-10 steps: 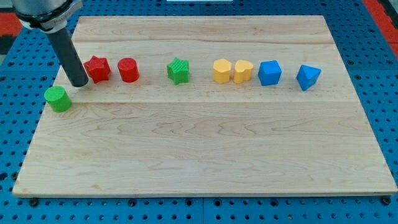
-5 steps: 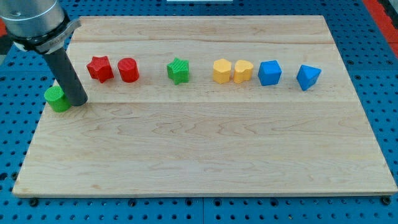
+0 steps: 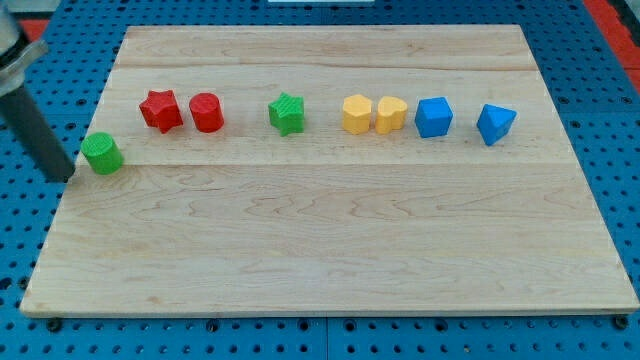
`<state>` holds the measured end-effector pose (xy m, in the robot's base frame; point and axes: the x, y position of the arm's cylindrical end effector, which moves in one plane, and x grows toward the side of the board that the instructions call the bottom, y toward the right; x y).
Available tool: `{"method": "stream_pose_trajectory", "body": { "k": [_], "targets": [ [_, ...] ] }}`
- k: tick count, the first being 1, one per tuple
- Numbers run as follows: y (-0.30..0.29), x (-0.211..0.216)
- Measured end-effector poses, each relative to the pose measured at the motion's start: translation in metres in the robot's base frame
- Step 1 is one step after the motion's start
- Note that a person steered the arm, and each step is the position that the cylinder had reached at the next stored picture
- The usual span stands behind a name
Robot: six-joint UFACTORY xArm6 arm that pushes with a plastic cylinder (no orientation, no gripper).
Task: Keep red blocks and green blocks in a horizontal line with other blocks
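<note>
A green cylinder point(image 3: 102, 153) sits near the board's left edge, lower than the row. The row runs across the upper board: red star point(image 3: 159, 110), red cylinder point(image 3: 206, 112), green star point(image 3: 287, 113), yellow hexagon-like block point(image 3: 356, 114), yellow heart-like block point(image 3: 391, 114), blue block point(image 3: 433, 116), blue block point(image 3: 496, 123). My tip point(image 3: 62, 175) is off the board's left edge, just left of the green cylinder and a little below it, with a small gap between them.
The wooden board point(image 3: 330, 250) lies on a blue perforated table point(image 3: 20, 260). The rod leans up to the view's top left corner.
My tip has moved from beside the red star down and left, past the green cylinder, to off the board's left edge. The green cylinder has shifted slightly right and up.
</note>
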<state>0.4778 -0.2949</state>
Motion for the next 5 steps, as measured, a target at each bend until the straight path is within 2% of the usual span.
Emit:
{"method": "stream_pose_trajectory", "body": {
  "k": [1,3,5],
  "targets": [
    [0.027,0.004],
    [0.044,-0.066],
    [0.053,-0.075]
  ]
}}
